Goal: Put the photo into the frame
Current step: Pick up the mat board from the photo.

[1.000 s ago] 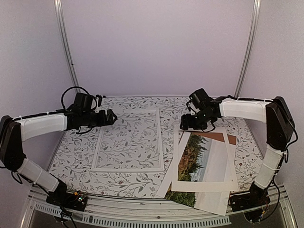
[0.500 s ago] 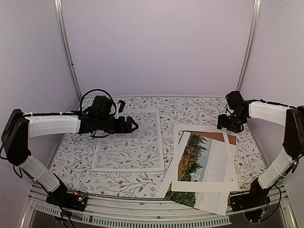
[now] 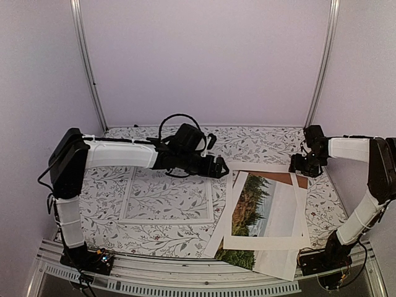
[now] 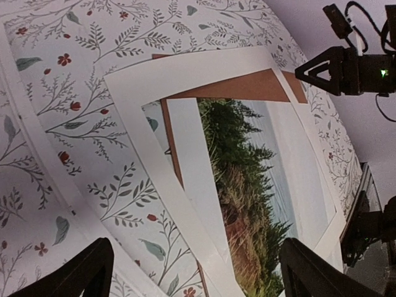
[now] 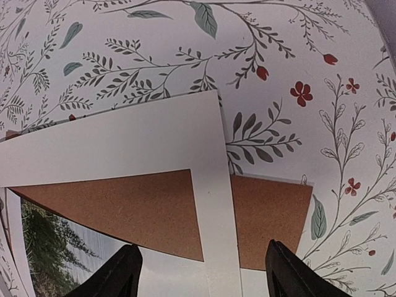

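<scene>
The photo lies on the right under a white mat, its trees and hillside showing through the window. The frame lies flat to its left. My left gripper is open and empty, hovering over the frame's right edge beside the mat's far left corner. In the left wrist view the photo and mat lie ahead of the gripper. My right gripper is open and empty over the stack's far right corner. In the right wrist view the gripper is above the mat.
A brown backing board lies under the photo and sticks out at the far right, seen also in the right wrist view. The stack overhangs the table's near edge. A floral cloth covers the table.
My left arm has swung right across the frame toward the mat's far left corner. My right arm has pulled back to the right, to the stack's far right corner. The papers have not moved.
</scene>
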Action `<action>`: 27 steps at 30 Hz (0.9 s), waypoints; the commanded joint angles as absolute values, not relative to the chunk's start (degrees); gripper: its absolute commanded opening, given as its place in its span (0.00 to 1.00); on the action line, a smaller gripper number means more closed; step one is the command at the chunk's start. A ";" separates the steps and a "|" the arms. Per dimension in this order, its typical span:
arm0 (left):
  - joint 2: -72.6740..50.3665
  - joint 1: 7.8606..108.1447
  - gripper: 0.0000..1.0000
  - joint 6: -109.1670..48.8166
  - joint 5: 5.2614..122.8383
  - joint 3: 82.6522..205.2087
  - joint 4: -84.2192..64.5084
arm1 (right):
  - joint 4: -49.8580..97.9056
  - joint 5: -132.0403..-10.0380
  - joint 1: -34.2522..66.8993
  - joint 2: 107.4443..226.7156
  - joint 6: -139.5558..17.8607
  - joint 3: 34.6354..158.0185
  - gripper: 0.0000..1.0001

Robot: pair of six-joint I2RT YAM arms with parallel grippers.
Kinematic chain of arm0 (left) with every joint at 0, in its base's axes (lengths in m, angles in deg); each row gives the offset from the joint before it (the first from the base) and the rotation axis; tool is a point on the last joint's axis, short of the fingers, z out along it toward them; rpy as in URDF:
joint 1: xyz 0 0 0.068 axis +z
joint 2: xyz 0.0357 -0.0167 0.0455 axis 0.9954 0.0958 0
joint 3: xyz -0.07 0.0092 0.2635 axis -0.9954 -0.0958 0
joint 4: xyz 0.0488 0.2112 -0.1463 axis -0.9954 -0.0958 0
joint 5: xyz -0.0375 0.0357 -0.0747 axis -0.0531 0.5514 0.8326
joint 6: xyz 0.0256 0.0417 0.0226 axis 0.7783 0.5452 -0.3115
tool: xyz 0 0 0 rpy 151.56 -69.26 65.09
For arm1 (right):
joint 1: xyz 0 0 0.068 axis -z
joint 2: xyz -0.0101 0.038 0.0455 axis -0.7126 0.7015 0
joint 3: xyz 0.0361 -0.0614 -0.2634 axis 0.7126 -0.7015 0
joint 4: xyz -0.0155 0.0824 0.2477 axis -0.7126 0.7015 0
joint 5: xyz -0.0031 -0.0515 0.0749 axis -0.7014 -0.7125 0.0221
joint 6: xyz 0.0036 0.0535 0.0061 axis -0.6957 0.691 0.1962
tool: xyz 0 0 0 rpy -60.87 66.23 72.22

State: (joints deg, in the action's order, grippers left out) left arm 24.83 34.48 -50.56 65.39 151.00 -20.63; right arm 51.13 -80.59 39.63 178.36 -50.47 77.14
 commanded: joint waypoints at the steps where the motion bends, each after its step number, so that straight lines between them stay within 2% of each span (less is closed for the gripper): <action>1: 32.78 30.71 0.96 -49.46 63.71 161.37 -29.17 | 48.50 -77.18 40.44 179.34 -51.14 76.24 0.73; 6: 40.71 28.99 0.98 -49.62 62.03 170.28 -34.25 | 48.48 -77.08 40.77 180.09 -50.99 76.04 0.74; 13: 45.81 28.41 0.97 -50.41 59.04 175.20 -35.87 | 46.75 -76.67 41.52 181.54 -50.40 75.07 0.74; 27: 50.72 28.29 0.80 -51.37 55.96 178.02 -36.92 | 43.81 -73.44 43.08 183.81 -49.97 73.15 0.65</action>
State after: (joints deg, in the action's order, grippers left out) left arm 48.92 28.69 -50.87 57.05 176.51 -36.23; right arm 45.69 -75.22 42.64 182.62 -50.54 74.41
